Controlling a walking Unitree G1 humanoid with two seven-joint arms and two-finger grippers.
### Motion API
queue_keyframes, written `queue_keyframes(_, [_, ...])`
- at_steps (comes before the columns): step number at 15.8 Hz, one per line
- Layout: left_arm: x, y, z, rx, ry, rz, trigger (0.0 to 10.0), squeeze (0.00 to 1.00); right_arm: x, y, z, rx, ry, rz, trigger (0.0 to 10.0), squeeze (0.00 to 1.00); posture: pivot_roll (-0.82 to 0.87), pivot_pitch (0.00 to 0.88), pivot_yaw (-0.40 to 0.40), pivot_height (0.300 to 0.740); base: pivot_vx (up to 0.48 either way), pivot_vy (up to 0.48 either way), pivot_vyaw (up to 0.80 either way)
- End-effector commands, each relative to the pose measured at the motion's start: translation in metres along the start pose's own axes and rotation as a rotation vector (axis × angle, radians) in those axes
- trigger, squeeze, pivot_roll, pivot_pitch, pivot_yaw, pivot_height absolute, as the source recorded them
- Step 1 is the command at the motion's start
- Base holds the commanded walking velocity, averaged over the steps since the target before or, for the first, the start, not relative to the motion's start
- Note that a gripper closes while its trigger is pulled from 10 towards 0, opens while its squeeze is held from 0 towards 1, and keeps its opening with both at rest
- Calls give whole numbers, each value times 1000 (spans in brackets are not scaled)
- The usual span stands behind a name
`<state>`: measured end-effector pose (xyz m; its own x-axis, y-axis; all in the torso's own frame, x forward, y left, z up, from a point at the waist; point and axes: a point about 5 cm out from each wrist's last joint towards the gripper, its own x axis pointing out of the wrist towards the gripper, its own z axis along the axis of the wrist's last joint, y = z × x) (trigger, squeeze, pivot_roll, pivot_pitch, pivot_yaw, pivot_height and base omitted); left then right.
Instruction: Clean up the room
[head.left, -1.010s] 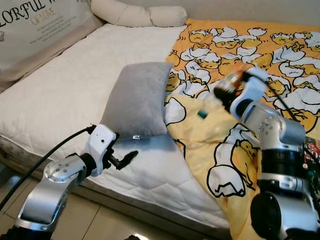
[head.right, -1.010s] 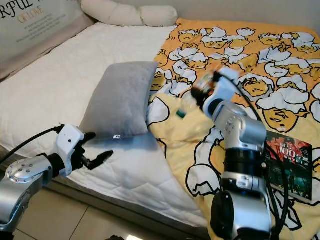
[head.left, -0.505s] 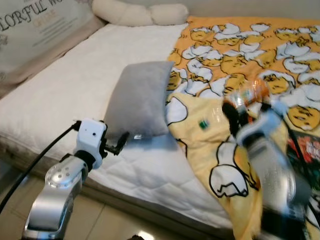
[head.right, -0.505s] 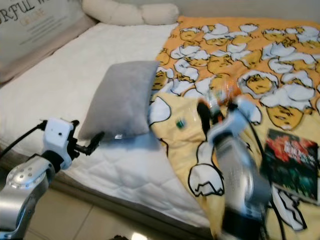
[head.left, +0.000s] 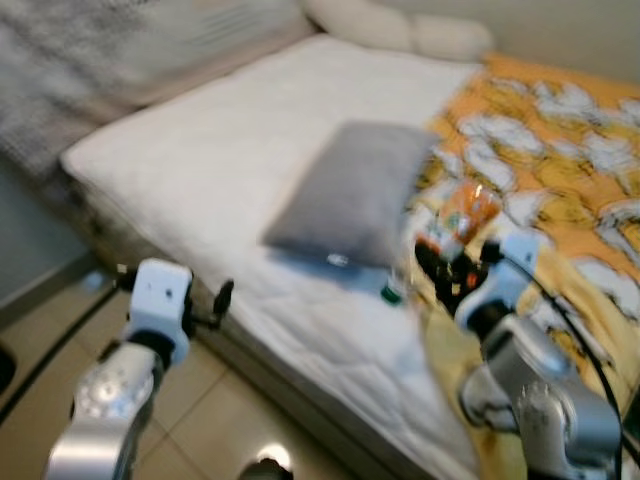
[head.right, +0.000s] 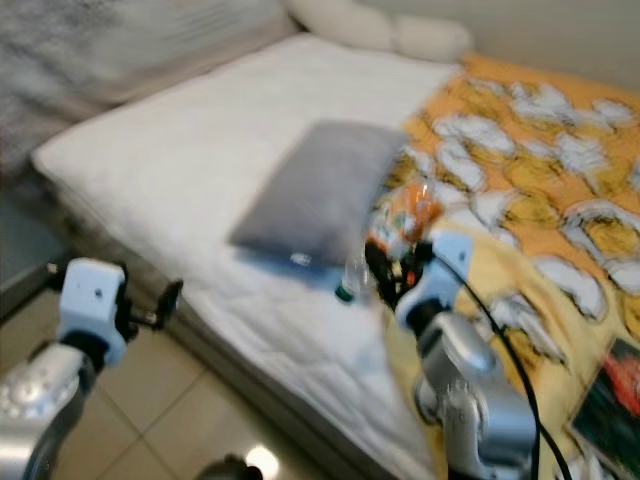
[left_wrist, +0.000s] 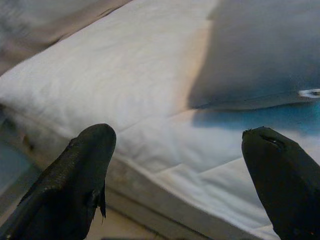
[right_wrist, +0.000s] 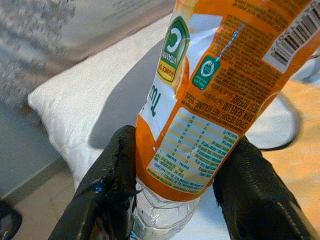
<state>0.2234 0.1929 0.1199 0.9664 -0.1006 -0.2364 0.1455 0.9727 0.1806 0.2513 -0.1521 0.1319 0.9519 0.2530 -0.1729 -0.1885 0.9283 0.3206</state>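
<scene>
I am gripping a clear plastic bottle (right_wrist: 210, 100) with an orange label. It is hanging cap-down just beside the grey pillow (head.left: 352, 190).

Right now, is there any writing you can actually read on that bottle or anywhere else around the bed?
"VITAMIN": green badge on the orange bottle held by the right gripper.
"Tu": large letters on the label's white part, cut off.
Fine print, green square logo and barcode digits on the label: too small to read.
Head views: too blurred; nothing legible.
</scene>
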Motion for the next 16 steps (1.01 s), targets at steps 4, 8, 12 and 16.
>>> queue_keyframes(4, [-1,-7,1,10,29,52,10000,0,-5,-10,-13,-8,36,-74,10000,0,-4,0,4,740,0,0,800])
queue_keyframes(8, [-7,-11,2,-8,16,63,10000,0,-5,-18,-25,-82,85,-167,10000,0,-11,0,2,740,0,0,800])
queue_keyframes(12, [-3,-12,4,1,13,53,10000,0,-7,-15,-30,-184,115,-146,10000,0,-45,0,21,740,0,0,800])
queue_keyframes(16, [0,-11,4,-12,14,68,10000,0,0,-5,-27,-192,98,-116,10000,0,-39,0,26,740,209,0,800])
